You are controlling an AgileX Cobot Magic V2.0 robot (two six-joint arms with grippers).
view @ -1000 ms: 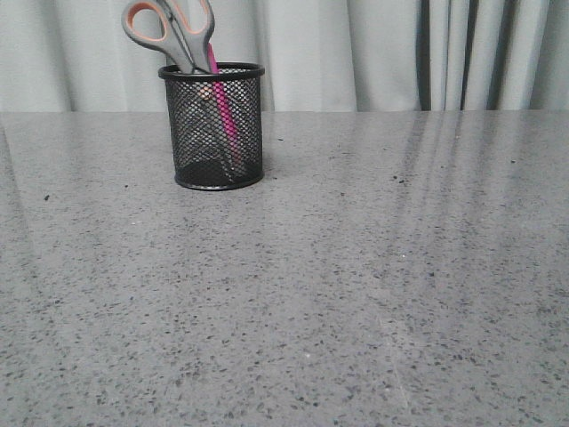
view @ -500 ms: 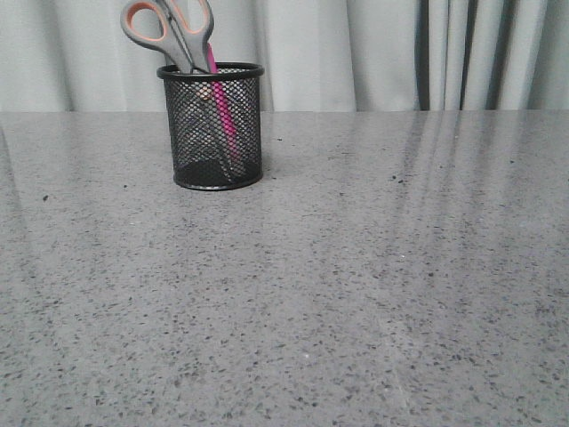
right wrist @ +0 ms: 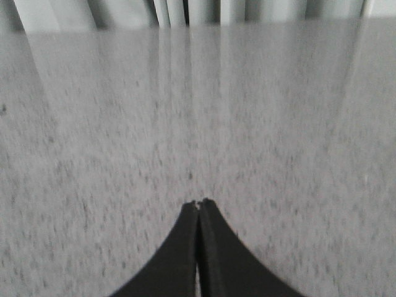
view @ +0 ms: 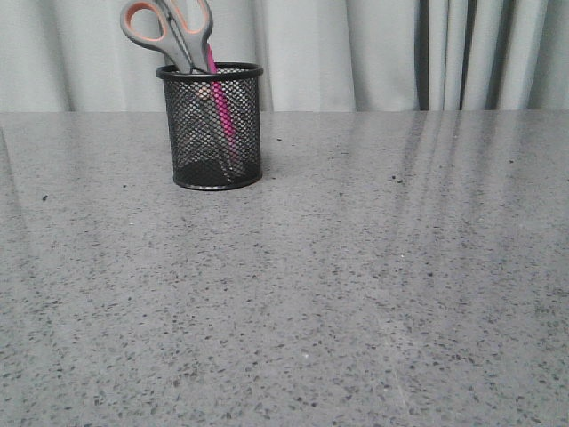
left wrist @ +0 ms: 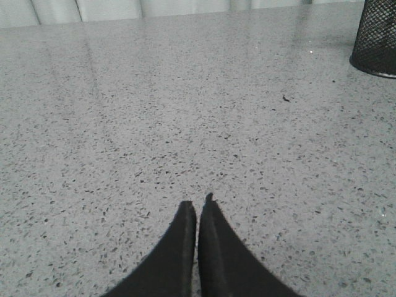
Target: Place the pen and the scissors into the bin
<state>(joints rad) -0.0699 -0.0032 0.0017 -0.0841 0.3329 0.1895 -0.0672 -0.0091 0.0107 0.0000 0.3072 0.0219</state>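
Observation:
The black wire-mesh bin (view: 215,133) stands upright at the back left of the table. The scissors (view: 164,31) stand in it, blades down, with the grey and orange handles above the rim. The pink pen (view: 221,107) leans inside the bin beside them. Neither arm shows in the front view. My left gripper (left wrist: 198,207) is shut and empty over bare tabletop; the bin's lower part (left wrist: 377,37) shows far off at that view's edge. My right gripper (right wrist: 199,204) is shut and empty over bare tabletop.
The speckled grey table (view: 356,267) runs back to a pale curtain (view: 373,53) along its far edge. A small dark speck (left wrist: 285,98) lies on the surface in the left wrist view.
The bin with scissors and pen sits a few pixels further left in the front view. Nothing else has visibly changed.

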